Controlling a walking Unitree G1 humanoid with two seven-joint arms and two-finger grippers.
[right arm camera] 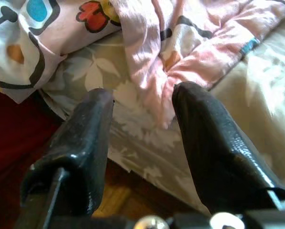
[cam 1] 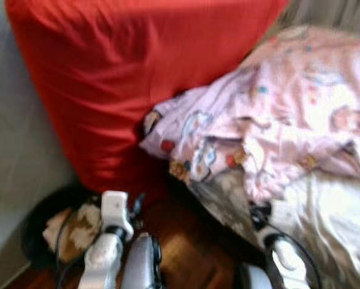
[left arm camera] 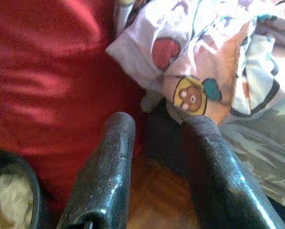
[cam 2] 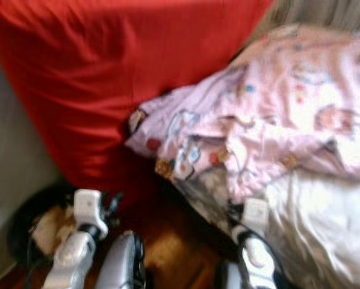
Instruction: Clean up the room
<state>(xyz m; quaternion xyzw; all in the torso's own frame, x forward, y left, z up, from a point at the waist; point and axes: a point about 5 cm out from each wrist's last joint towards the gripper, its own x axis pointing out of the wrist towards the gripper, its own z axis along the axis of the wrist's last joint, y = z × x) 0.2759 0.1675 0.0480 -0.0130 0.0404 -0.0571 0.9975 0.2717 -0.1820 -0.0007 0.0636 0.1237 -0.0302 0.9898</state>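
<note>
- Pink printed blanket [cam 1: 288, 114] lies heaped on the bed, long axis running from the far right of the head view down toward the near left; its lowest corner hangs off the bed edge and points at the red cushion [cam 1: 132, 72].
- Cartoon patches on that corner: a red heart and a brown bear face, clear in the left wrist view.
- Left gripper [left arm camera: 159, 143]: both black fingers spread apart, nothing between them. Hanging blanket corner sits just beyond the fingertips, nearer the right-hand finger [left arm camera: 218, 162]; not touching as far as I can tell. Red cushion lies beyond the other finger.
- Wooden floor [left arm camera: 157, 195] shows through the gap between the left fingers.
- Right gripper [right arm camera: 142, 102]: fingers parted, empty. A fold of the pink blanket drops down straight ahead of the gap, just past the tips. Under it, a grey leaf-print sheet [right arm camera: 133, 138] drapes over the bed edge.
- Cream bedding [cam 1: 336, 223] spreads to the right of the right arm.
- Dark round basket [cam 1: 41, 235] with pale fluffy stuff inside sits on the floor by the left arm, against the cushion base.
- Head views blurred.
</note>
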